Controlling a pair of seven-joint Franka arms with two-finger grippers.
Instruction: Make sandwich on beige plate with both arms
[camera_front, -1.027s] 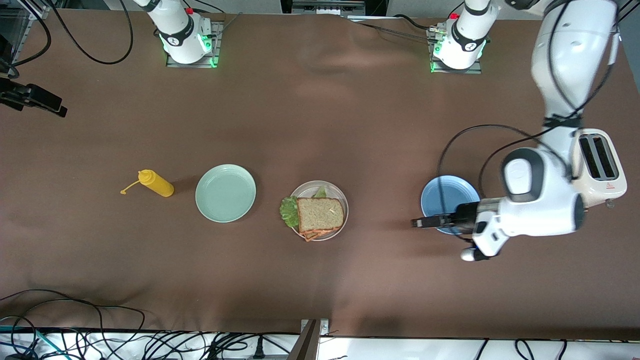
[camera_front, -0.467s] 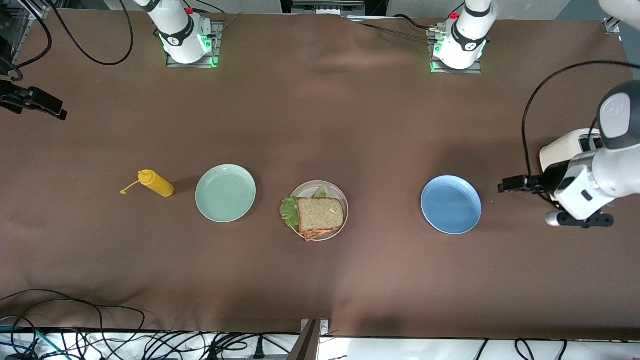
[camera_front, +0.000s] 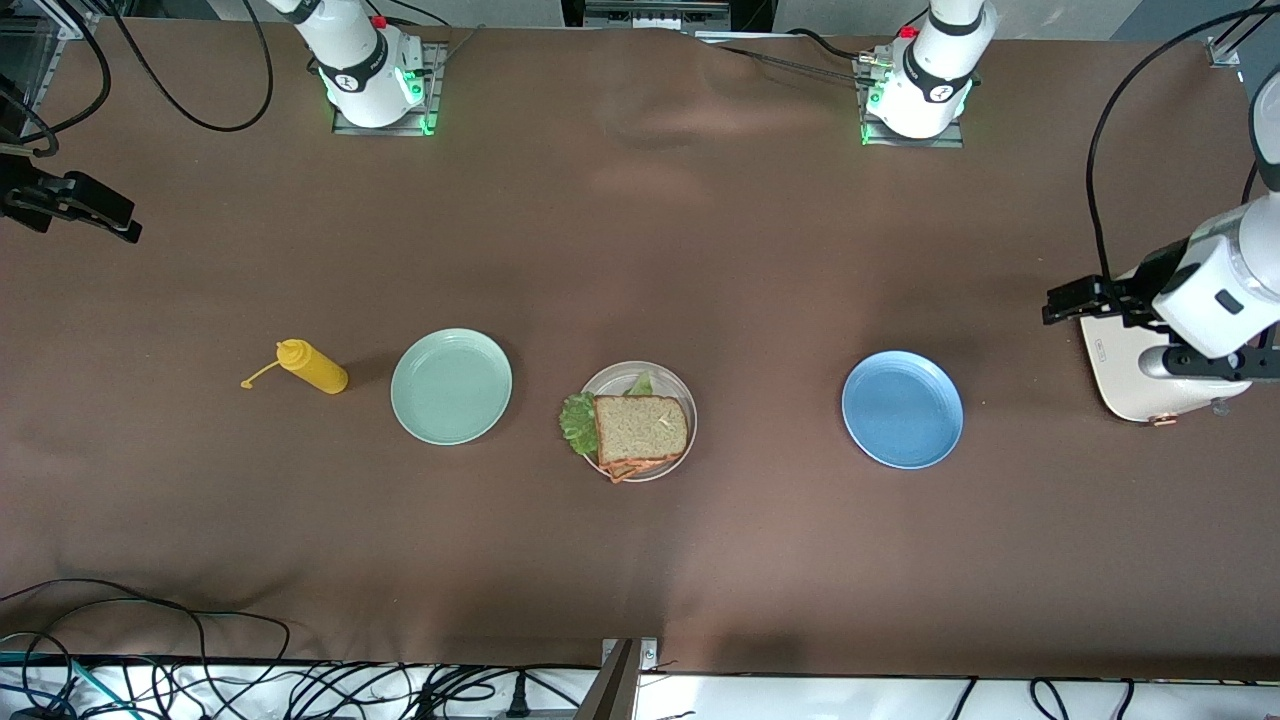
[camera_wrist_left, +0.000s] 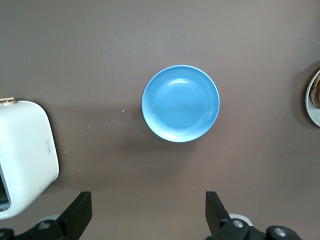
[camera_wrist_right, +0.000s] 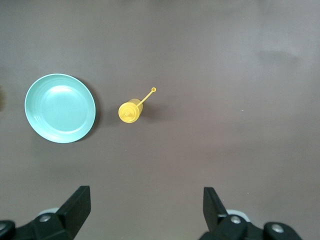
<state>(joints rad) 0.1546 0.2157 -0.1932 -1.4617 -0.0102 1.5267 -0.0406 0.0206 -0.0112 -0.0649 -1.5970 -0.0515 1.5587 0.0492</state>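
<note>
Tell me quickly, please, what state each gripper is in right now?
Left gripper: open, holding nothing, up over the toaster end of the table.
Right gripper: open, holding nothing, high over the mustard bottle end.

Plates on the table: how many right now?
3. The mint green plate sits beside the yellow bottle, the beige plate holds the sandwich, the blue plate lies toward the toaster.

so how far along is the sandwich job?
Looks done: the sandwich, bread over lettuce, sits on the beige plate. Nothing is in hand: the left hand is open over the toaster, the right hand open above the mustard bottle. The mint plate and blue plate are bare. Nothing visibly left.
</note>
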